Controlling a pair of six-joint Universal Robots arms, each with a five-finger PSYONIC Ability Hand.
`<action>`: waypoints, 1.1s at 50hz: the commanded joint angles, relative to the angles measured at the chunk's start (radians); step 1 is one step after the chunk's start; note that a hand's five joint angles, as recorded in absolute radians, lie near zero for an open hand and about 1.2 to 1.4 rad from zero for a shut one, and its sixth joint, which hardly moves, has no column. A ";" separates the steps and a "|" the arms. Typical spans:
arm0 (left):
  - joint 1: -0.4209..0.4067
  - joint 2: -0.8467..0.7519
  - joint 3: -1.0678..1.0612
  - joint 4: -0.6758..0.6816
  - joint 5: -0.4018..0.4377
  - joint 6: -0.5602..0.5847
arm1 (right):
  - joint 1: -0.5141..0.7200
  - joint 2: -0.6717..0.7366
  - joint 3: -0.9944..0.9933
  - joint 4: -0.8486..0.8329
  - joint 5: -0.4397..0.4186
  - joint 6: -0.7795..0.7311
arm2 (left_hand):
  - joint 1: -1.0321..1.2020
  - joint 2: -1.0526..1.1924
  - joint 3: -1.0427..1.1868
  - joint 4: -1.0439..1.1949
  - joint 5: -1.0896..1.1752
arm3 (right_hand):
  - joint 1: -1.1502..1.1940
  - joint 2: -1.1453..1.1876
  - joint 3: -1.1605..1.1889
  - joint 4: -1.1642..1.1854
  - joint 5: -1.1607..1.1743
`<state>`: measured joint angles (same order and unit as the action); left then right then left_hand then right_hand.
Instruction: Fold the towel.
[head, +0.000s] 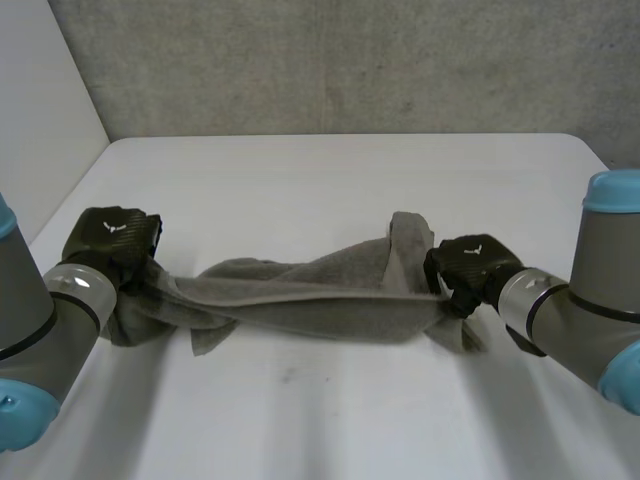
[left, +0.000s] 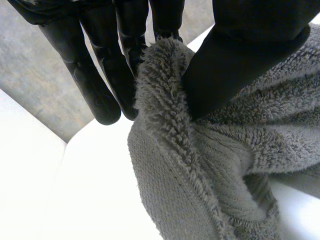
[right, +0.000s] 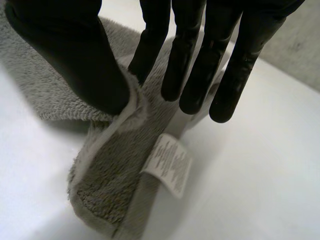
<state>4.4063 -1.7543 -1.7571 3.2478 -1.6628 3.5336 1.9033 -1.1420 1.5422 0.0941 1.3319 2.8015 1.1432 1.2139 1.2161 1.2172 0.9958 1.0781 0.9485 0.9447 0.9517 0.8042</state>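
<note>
The grey fluffy towel (head: 300, 300) stretches bunched across the white counter (head: 330, 180); left hand (head: 112, 238) and right hand (head: 470, 265) each pinch one end; no tidy fold yet.

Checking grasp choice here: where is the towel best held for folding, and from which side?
At its two ends, each hand coming from its own outer side. The towel stretches as a long bunched band, so only the ends offer a hemmed edge to pinch. The left hand and right hand pinch there, the right beside the label.
</note>
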 joint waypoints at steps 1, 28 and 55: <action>0.041 -0.042 0.024 0.006 0.000 0.004 | -0.001 0.048 0.012 -0.001 -0.002 0.072 | 0.253 0.182 0.180 0.179 0.226 | -0.183 -0.053 -0.049 -0.056 -0.083; 0.085 -0.070 0.057 -0.002 0.001 -0.032 | 0.011 0.033 0.116 -0.117 -0.007 0.329 | 0.253 0.182 0.180 0.179 0.226 | -0.418 -0.288 -0.284 -0.291 -0.318; 0.045 0.128 0.122 -0.080 0.005 -0.163 | -0.018 -0.177 -0.017 -0.171 -0.020 0.401 | 0.253 0.182 0.180 0.179 0.226 | 0.318 0.448 0.452 0.445 0.418</action>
<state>4.4677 -1.7434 -1.6776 3.1963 -1.6603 3.4457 1.9314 -1.1888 1.6090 -0.1013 1.3239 3.2048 1.1432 1.2143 1.2165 1.2173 0.9958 1.3634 1.1848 1.1853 1.1911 0.9910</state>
